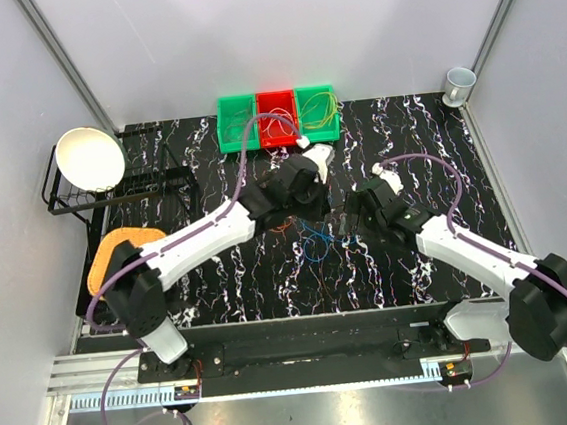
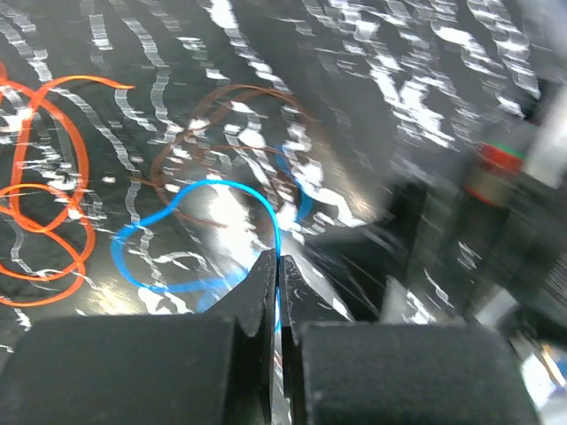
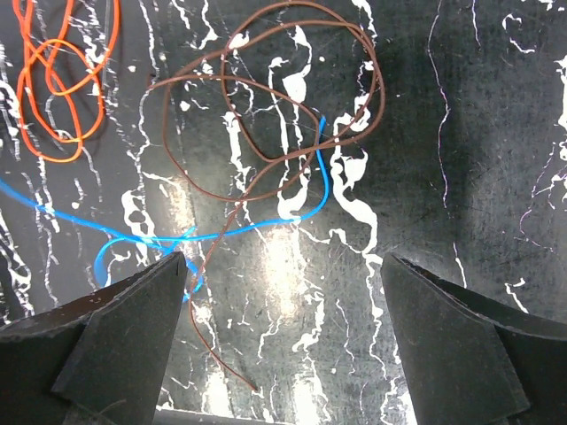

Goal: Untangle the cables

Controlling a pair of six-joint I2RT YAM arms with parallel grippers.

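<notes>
Left gripper (image 2: 276,261) jaws clenched tight, tips pressed together, with the thin blue wire cable (image 2: 217,183) running straight into the seam between them, so it's grasping the blue one. Right gripper (image 3: 283,258) jaws released, spread wide and holding nothing; only bare table and the loose tail end of the thin brown wire cable (image 3: 378,88) sit between the fingers. The cables lie mid-table on the black white-veined marble-look tabletop (image 1: 220,279), between the two grippers. The brown cable is coiled in a few overlapping loops, and the blue one passes through or under that coil; which lies on top can't be told. Blue then curls into a loose loop on the left wrist side before reaching the pinch. The thin orange wire cable (image 2: 89,80) is a separate bunch of loops off to one side, near the blue but apart from the brown coil. The left wrist view is motion-blurred on its right half, with dark shapes there I can't identify. At the back edge of the table is a row of three small plastic bins: green bin (image 1: 238,121), red bin (image 1: 276,118), green bin (image 1: 317,114), the last with yellow-green wire loops (image 1: 326,116) inside. White round bowl (image 1: 91,159) sits on a black wire rack (image 1: 140,181) at far left, and a small white cup (image 1: 459,83) stands at the back right corner.
</notes>
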